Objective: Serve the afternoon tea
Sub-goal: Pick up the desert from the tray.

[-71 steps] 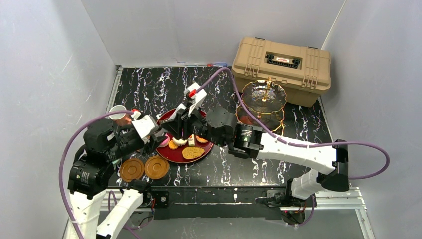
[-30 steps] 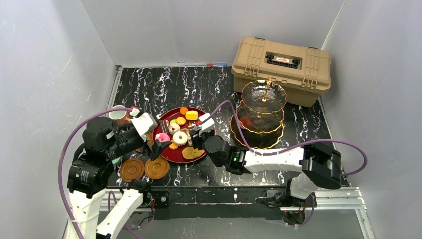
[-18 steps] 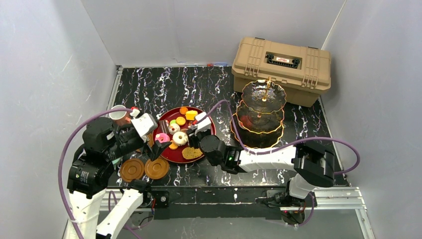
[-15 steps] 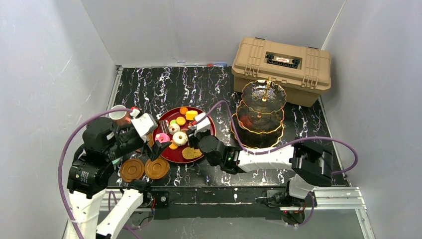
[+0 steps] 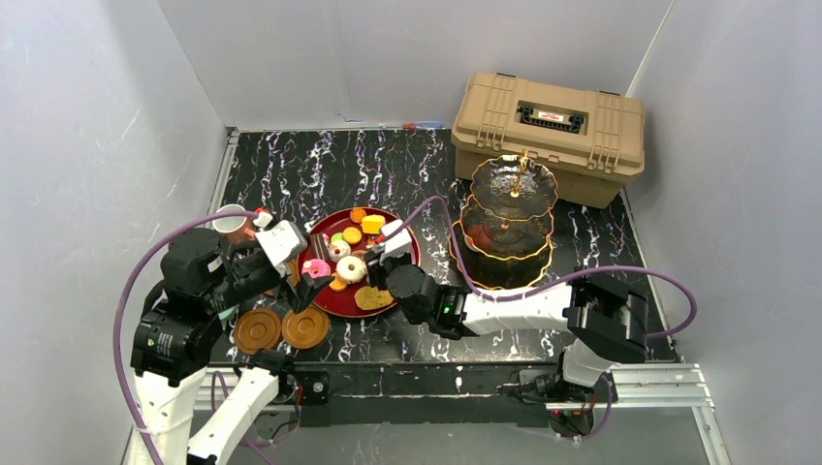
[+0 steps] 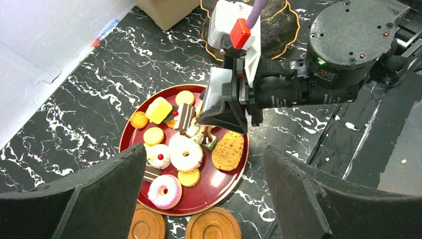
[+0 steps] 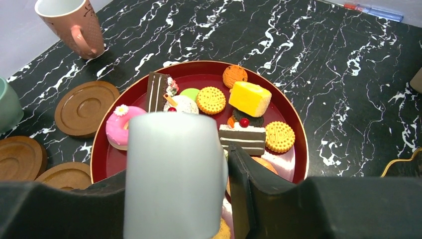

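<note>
A dark red tray (image 5: 334,301) holds several small pastries, among them a pink doughnut (image 5: 315,268), a white doughnut (image 6: 185,154) and a brown cookie (image 6: 228,150). My right gripper (image 7: 174,169) is part open around the pale metal tongs (image 7: 171,164). The tongs' tips (image 6: 205,135) are down among the pastries beside the white doughnut. My left gripper (image 6: 204,157) hangs open above the tray's near edge, holding nothing. The three-tier glass stand (image 5: 509,228) is to the right. A pinkish cup (image 7: 74,25) and a teal cup (image 7: 7,104) sit to the left.
Brown saucers (image 5: 257,329) (image 5: 305,326) lie just in front of the tray, and a third one (image 7: 87,107) shows by the pinkish cup. A tan plastic case (image 5: 548,131) stands at the back right behind the stand. White walls close in the table.
The right arm has come down from above the tray and slid slightly right, bringing the tongs low over the pastries. The left arm has stayed put.
</note>
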Controlling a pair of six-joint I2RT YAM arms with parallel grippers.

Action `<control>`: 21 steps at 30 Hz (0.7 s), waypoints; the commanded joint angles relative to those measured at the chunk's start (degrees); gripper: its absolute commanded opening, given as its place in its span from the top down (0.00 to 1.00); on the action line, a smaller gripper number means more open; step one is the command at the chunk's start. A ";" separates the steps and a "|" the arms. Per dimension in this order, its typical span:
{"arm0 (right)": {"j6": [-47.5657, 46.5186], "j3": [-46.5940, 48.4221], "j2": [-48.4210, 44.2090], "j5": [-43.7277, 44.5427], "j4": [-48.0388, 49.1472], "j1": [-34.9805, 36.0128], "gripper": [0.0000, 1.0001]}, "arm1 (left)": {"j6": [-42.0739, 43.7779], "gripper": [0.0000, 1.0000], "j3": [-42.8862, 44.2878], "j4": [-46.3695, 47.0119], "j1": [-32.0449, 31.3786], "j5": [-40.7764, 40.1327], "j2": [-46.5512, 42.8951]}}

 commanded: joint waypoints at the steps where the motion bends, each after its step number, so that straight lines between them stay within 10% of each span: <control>1: 2.42 -0.65 -1.30 2.65 1.35 0.04 0.49 | 0.47 0.15 0.41 -0.82 0.00 0.68 -0.47; 21: 5.46 0.56 0.90 3.53 -0.54 0.57 0.43 | 0.73 0.16 0.46 -1.26 0.00 0.39 -0.28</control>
